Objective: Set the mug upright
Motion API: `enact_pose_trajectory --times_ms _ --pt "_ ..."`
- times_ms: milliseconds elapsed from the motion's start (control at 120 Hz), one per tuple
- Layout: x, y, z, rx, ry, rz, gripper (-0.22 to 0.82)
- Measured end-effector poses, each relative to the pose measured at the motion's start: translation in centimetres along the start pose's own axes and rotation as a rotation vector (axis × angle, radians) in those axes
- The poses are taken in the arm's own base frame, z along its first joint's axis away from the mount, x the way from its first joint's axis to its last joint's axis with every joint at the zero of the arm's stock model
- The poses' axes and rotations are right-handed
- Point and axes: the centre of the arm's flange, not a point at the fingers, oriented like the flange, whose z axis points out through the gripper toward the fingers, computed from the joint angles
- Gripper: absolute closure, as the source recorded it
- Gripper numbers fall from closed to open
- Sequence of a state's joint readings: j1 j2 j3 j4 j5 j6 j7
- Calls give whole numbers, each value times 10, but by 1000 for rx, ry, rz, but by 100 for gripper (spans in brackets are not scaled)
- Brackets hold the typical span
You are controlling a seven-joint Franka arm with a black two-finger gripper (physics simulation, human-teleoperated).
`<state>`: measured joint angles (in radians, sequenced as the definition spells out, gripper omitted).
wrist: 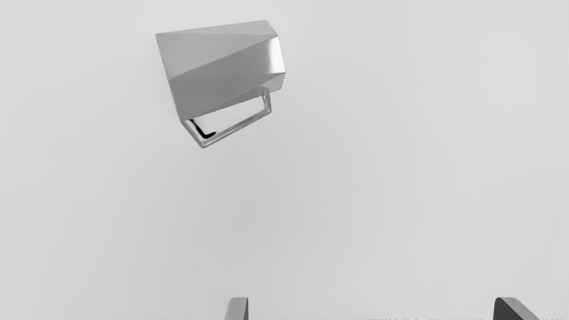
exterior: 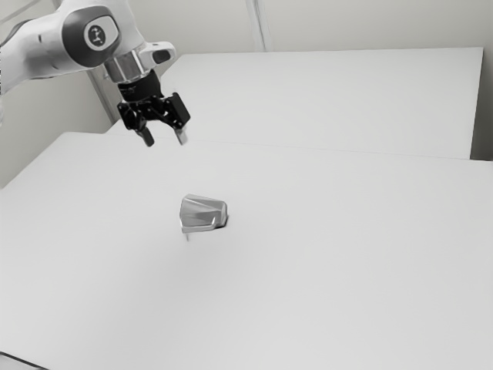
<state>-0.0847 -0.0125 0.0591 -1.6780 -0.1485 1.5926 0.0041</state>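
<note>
Grey and faceted, the mug lay on its side on the table, at five o'clock from the hand in the exterior view, its righting left to do. Its wide end, likely the mouth, faced nine o'clock, long axis roughly nine-to-three; the hand's fingers stood apart, empty.

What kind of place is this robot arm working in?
Probably a robotics lab or test room, rendered in simulation. A jointed white robot arm reaches in over a broad, plain white table, a lone metallic mug lies there on its side, and pale, undecorated walls stand behind.
</note>
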Motion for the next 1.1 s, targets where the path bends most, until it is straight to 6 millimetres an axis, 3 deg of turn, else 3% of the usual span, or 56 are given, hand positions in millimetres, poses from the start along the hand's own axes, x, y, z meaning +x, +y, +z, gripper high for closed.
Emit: enact_pose_trajectory --times_ms 275,333,450,508,667,883,1100 --pt "20 -41 58 -153 -14 -25 0" --pt "23 -64 65 -178 -3 -47 0" --pt "21 -129 79 -223 33 -123 0" --pt "20 -147 86 -241 50 -135 0" --pt "31 -141 118 -301 72 -75 0" --pt "38 -177 166 -427 99 -81 0" --pt "41 -188 208 -521 110 -51 0"
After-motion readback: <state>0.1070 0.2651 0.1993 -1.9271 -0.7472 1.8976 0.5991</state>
